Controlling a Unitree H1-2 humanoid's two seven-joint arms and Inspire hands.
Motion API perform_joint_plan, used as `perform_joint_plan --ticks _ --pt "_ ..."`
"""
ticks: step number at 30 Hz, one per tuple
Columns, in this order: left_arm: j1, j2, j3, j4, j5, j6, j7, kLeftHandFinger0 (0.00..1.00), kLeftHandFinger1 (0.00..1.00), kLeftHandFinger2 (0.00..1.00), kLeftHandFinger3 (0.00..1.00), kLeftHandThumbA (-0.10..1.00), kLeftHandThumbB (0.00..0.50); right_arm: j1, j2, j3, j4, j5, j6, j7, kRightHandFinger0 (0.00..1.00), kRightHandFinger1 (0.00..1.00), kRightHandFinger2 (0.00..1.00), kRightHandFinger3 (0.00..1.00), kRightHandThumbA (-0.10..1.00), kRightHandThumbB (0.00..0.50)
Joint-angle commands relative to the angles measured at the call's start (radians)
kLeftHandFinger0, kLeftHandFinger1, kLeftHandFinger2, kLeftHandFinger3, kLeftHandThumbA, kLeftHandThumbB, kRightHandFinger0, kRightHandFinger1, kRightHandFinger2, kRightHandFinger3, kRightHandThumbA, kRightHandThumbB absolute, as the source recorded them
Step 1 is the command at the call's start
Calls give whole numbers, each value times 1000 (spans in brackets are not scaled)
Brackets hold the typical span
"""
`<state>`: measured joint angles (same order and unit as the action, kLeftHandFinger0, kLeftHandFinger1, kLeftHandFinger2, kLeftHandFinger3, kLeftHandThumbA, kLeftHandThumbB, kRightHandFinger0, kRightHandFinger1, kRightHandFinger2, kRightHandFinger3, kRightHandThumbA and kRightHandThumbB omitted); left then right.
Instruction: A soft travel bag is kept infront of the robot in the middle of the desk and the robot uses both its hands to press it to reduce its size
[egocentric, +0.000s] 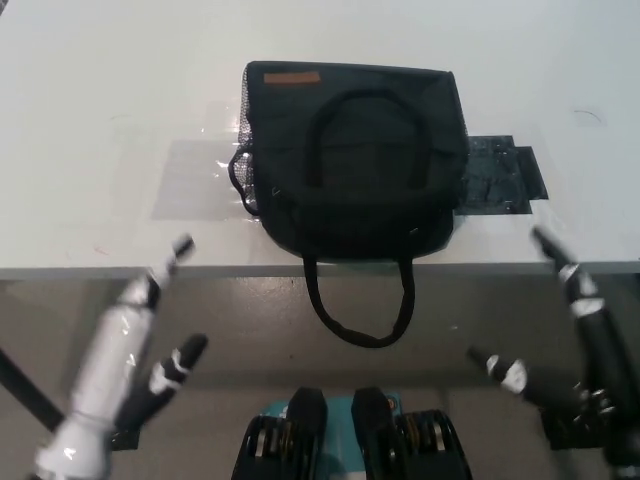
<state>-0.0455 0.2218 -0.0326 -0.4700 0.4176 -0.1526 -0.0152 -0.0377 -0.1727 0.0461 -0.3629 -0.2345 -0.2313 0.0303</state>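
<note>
My white left hand (120, 370) at the lower left and black right hand (570, 350) at the lower right both are held above desk height with fingers spread and holding nothing, well apart from the bag. The soft black travel bag (352, 160) sits at the upper middle of the frame on the white desk (90, 130), one strap loop (360, 305) dangling over the near edge and a dark flat patch (500, 175) just beside its right side. I judge pressing hasn't started; next I need both hands brought over the bag's top and pushed down together.
</note>
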Motion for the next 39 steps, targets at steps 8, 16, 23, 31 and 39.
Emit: perform_joint_plan --ticks 8,16,23,31,39 --pt "-553 117 46 -106 248 134 -139 1000 1000 1000 1000 1000 318 -474 -35 -37 -147 -138 265 74 1000 1000 1000 1000 1000 194" --pt "-866 102 -104 368 433 144 -94 1000 1000 1000 1000 1000 279 -761 20 21 236 -177 301 27 1000 1000 1000 1000 1000 204" --pt "-1044 89 -195 744 474 164 -6 1000 1000 1000 1000 1000 265 -945 20 58 602 -219 271 -36 1000 1000 1000 1000 1000 199" --pt "-1140 77 -247 997 450 157 61 1000 1000 1000 1000 1000 298 -1044 44 73 845 -200 265 -78 1000 1000 1000 1000 1000 178" --pt "-1193 56 -298 1201 440 149 109 1000 1000 1000 1000 1000 291 -1070 82 68 975 -177 280 -93 1000 1000 1000 1000 1000 196"
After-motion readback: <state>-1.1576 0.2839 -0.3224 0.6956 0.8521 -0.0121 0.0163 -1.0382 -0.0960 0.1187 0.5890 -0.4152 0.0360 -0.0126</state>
